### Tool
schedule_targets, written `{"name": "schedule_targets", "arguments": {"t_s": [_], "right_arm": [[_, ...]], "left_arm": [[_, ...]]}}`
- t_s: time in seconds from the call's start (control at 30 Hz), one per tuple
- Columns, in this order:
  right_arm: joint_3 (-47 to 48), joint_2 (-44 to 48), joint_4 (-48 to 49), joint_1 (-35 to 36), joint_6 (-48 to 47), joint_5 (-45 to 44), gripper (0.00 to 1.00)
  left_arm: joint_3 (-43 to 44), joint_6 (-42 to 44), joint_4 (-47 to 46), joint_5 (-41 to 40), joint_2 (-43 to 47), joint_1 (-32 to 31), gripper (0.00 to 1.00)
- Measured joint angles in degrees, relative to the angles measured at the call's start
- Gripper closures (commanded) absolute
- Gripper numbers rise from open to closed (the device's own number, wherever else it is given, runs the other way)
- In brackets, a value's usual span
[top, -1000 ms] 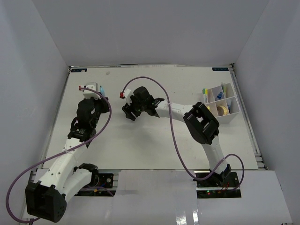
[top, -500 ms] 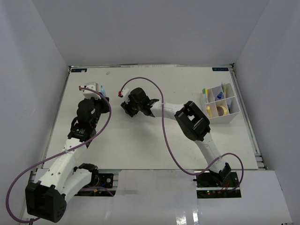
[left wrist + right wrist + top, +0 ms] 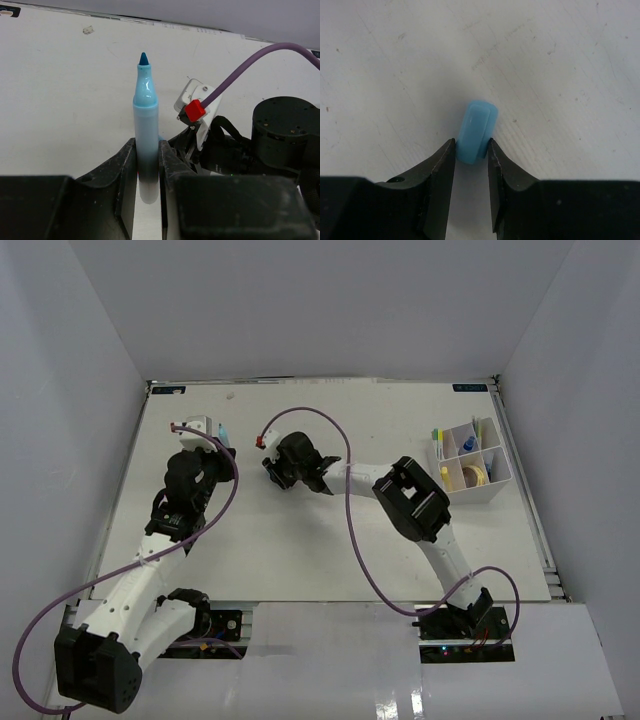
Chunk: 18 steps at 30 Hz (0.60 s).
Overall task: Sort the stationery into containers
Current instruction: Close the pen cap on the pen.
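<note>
R gripper pinches blue piece (cap or eraser?) on table, frame centre. Small, light, smooth, prob. slippy: grip flat sides, mid-body. L gripper clamps marker low on barrel, tip up.

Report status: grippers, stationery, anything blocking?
Left gripper shut on light-blue marker. Right gripper shut on small light-blue marker cap, down on white table. White divided plastic organizer box far right, nothing lying between.
</note>
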State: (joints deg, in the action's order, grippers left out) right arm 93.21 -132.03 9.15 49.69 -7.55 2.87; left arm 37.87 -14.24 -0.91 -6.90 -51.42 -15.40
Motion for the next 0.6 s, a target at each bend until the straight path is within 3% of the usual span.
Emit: {"name": "schedule_targets", "arguments": {"t_s": [0.23, 0.6], "right_arm": [[-12.17, 9.20, -1.64, 0.00, 1.01, -3.82, 0.73], [-28.65, 26.47, -19.45, -0.02, 6.27, -7.39, 0.66]], "left_arm": [[0.00, -0.02, 0.02, 0.76, -0.31, 0.00, 1.00], [0.00, -0.26, 0.48, 3.37, -1.01, 0.00, 1.00]]}}
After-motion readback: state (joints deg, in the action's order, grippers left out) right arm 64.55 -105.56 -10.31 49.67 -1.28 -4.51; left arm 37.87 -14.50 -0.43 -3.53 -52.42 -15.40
